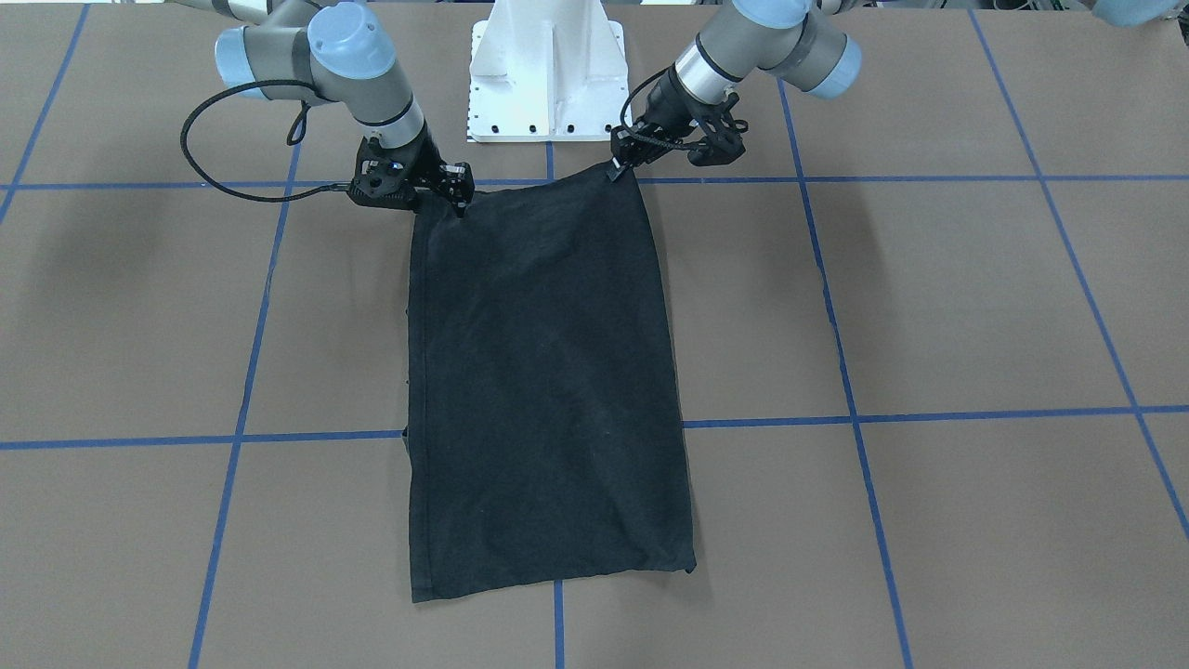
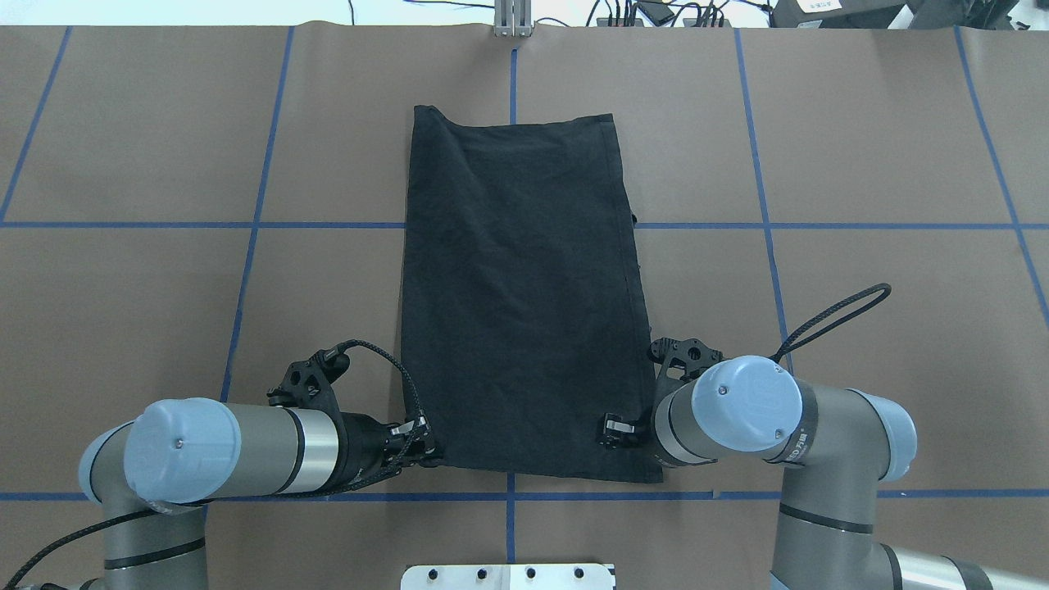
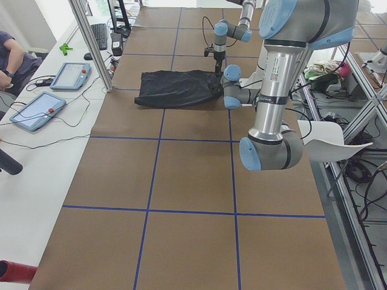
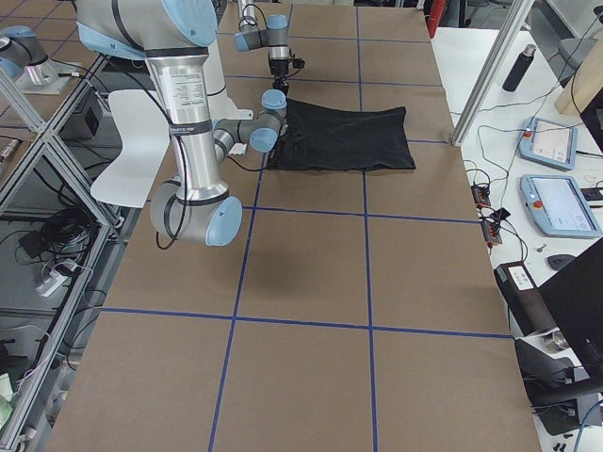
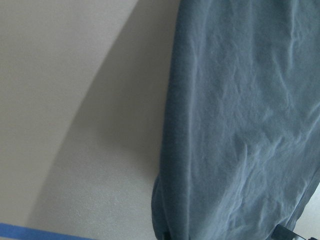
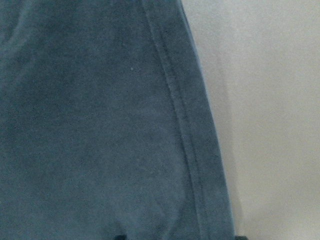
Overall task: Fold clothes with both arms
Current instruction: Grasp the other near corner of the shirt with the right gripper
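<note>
the left gripper [image 1: 617, 167] pinches a near corner and the right gripper is open at the other near corner of the folded black t-shirt [image 1: 548, 390], plain side up on the table [image 1: 975, 307].

Robotics lab, taped grid table [image 3: 181, 175], control tablets [image 3: 37, 110] (side bench)

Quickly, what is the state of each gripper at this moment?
Left gripper: at the near left corner of the T-shirt; closed on it.
Right gripper: at the near right corner; open.
</note>
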{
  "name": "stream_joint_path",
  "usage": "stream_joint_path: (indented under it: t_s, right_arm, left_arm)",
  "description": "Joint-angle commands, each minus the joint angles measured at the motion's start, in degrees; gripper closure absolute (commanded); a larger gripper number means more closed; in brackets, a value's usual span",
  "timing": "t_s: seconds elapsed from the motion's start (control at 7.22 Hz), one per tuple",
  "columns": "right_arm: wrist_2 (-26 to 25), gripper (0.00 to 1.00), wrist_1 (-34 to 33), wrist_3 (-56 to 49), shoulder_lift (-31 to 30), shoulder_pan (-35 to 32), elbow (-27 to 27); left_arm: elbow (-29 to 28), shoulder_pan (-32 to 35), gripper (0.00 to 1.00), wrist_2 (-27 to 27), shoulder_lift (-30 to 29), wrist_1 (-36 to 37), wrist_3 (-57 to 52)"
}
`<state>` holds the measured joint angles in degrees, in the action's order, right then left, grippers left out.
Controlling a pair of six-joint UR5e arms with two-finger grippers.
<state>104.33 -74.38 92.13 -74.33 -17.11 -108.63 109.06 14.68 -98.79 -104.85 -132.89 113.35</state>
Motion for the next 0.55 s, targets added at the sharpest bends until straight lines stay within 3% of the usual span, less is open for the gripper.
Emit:
stream_joint_path:
  t_s: [0.0, 0.42]
  right_arm:
    - [0.09, 0.13, -2.68, 0.07, 0.15, 0.06, -0.96]
    - [0.09, 0.12, -3.49, 0.07, 0.07, 0.67, -0.88]
  left_arm:
    - [0.02, 0.0, 1.0, 0.0, 0.0, 0.0, 0.29]
    - [0.02, -0.09, 1.0, 0.0, 0.0, 0.0, 0.29]
